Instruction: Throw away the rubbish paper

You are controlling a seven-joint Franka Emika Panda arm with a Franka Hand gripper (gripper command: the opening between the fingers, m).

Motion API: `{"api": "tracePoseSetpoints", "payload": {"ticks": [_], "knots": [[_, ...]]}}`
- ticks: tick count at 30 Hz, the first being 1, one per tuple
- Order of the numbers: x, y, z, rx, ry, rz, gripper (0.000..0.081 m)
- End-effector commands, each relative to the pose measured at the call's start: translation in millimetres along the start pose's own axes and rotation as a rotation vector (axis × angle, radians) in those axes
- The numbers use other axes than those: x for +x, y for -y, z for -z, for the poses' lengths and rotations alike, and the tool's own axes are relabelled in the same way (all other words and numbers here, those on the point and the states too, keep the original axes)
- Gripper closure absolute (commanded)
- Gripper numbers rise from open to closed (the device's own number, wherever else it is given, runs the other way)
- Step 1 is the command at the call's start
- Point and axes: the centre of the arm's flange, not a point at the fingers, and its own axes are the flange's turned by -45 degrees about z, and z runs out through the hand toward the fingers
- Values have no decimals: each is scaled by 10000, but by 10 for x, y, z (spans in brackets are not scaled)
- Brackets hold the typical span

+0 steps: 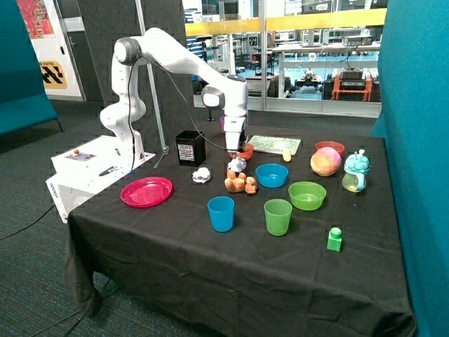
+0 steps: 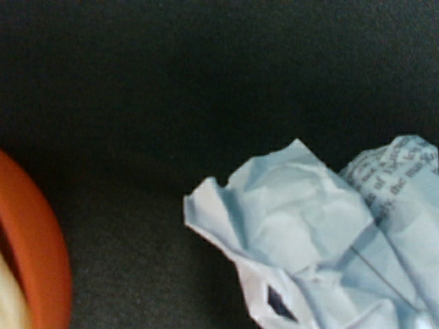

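One crumpled white paper wad (image 1: 237,165) lies on the black tablecloth between a small orange bowl (image 1: 245,149) and an orange-brown toy cluster (image 1: 240,183). My gripper (image 1: 234,156) is a little above the table, with this wad off to one side. In the wrist view the wad (image 2: 309,233) fills the near corner, printed text showing on it, with the orange bowl's rim (image 2: 34,247) at the edge. A second white wad (image 1: 201,175) lies apart, in front of a black square bin (image 1: 190,147). The gripper does not hold the first wad.
A pink plate (image 1: 146,191), a blue cup (image 1: 221,213), a green cup (image 1: 278,216), a green bowl (image 1: 307,194) and a blue bowl (image 1: 271,175) stand around. A printed mat (image 1: 273,144), a ball (image 1: 325,162), a sippy bottle (image 1: 356,172) and a green block (image 1: 334,239) lie further off.
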Motion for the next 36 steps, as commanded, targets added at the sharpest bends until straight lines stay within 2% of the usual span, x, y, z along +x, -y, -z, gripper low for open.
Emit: {"api": "tracePoseSetpoints", "payload": {"ticks": [1,12,25,36], "knots": [[-69,-13,-121,-30,-60,-145,0],[-116,-49,-282,-29,-61,-485,0],[12,-49,-302,-29,-61,-601,4],[-32,-71,-424,-28,-62,-1085,12]]}}
